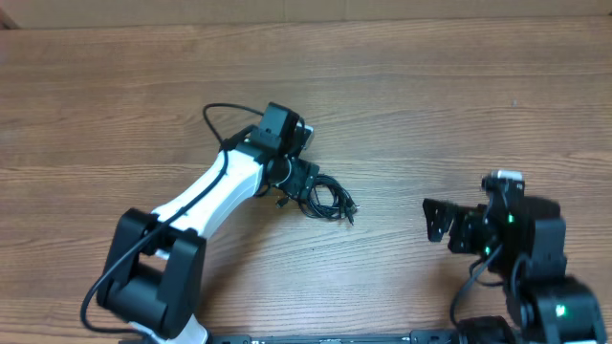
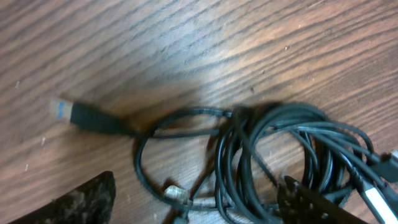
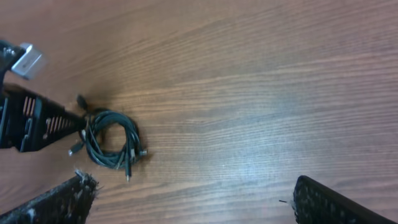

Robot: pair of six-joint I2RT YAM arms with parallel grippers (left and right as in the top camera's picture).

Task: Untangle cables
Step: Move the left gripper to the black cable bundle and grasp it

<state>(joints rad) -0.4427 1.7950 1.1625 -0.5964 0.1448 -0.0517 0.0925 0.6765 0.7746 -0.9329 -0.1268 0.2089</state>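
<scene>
Thin black cables [image 2: 280, 155]: several cords wound into one loose, overlapping coil, lying flat on the brown wood-grain table [image 1: 430, 86].
Cable position: in the overhead view the bundle [image 1: 325, 198] sits near the table's middle, just in front of the left arm's tip and well apart from the right arm; the right wrist view shows it [image 3: 112, 140] far off to the left.
Black USB plug with blue insert [image 2: 81, 113]: lies outside the coil, its cord running back into the loops.
Small silvery-tipped plug [image 2: 176, 193]: rests inside the lower left loop; its type is too blurred to tell.
Left gripper [image 2: 198, 180]: spread wide, one finger on each side of the coil's near edge, pinching nothing; whether the right-hand finger touches the cords is unclear.
Right gripper [image 3: 193, 180]: spread wide above bare wood, holding nothing, pointing toward the bundle from a distance.
White left arm [image 1: 215, 191]: stretched diagonally across the table toward the coil.
</scene>
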